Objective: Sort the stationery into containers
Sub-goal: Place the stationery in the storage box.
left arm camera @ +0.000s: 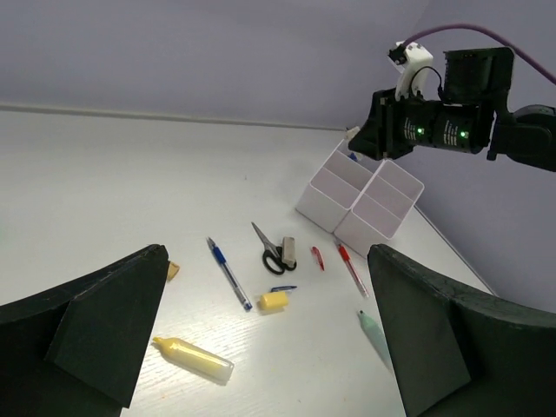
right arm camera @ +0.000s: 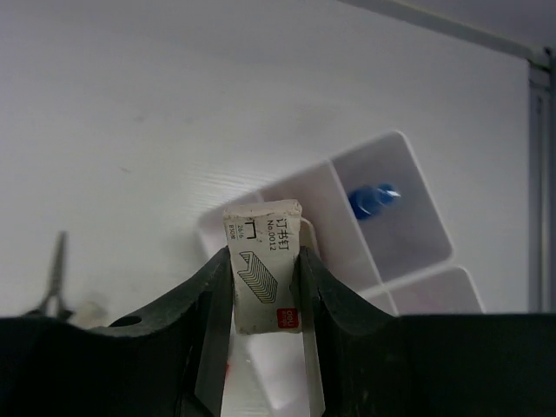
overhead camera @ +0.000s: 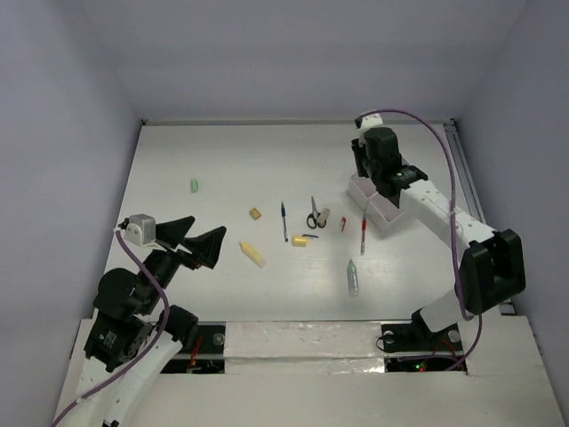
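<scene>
Right claw [right arm camera: 265,261] clamped on a small white printed box [right arm camera: 264,228], held upright over the white plastic divided organizer tray [right arm camera: 422,228]; which compartment lies beneath it cannot be told; one compartment holds a blue-capped item [right arm camera: 372,200]. Left claw [overhead camera: 197,237] wide apart, holding nothing, above the near-left of the white table [overhead camera: 222,160]. Loose on the table: blue pen [overhead camera: 284,221], black-handled scissors [overhead camera: 314,213], red pen [overhead camera: 363,236], yellow stick [overhead camera: 252,254], clear tube [overhead camera: 353,277]; small green eraser [overhead camera: 194,185] well apart, far left.
</scene>
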Action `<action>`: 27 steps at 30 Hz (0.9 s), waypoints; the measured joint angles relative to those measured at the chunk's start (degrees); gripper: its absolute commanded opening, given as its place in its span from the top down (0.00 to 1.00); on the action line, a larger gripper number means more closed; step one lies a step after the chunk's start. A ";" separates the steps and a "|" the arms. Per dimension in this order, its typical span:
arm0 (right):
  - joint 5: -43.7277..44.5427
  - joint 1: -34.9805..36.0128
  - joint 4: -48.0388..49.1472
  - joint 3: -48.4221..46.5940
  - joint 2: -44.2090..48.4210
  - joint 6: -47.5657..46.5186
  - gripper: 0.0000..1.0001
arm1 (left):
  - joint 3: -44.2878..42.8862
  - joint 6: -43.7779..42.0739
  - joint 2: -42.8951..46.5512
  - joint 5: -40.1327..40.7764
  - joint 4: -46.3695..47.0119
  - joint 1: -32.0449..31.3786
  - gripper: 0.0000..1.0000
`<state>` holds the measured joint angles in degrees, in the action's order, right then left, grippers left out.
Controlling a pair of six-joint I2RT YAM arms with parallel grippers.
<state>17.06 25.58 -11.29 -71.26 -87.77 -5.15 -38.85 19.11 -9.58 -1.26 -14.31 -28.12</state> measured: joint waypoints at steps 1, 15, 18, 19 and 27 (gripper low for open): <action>1.42 -1.81 -0.48 1.14 0.66 -0.13 0.90 | 0.02 -0.04 -0.15 -0.39 0.00 0.00 0.01; 3.65 -8.63 -1.51 5.46 -2.34 -2.73 0.88 | 0.92 -0.22 0.92 -3.28 1.01 0.00 0.01; 3.32 -8.63 -1.60 5.40 -4.55 -4.13 0.86 | 0.92 -0.22 1.38 -3.37 1.27 0.00 0.01; 3.26 -8.63 -1.77 5.31 -5.07 -4.59 0.85 | 0.92 -0.22 1.53 -3.48 1.22 0.00 0.01; 3.58 -8.63 -2.84 2.58 -6.60 -9.62 0.82 | 0.92 -0.22 1.97 -3.96 1.27 0.00 0.01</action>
<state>20.64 16.95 -14.13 -68.69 -94.37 -14.76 -37.93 18.90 -7.62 -5.21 -13.04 -28.12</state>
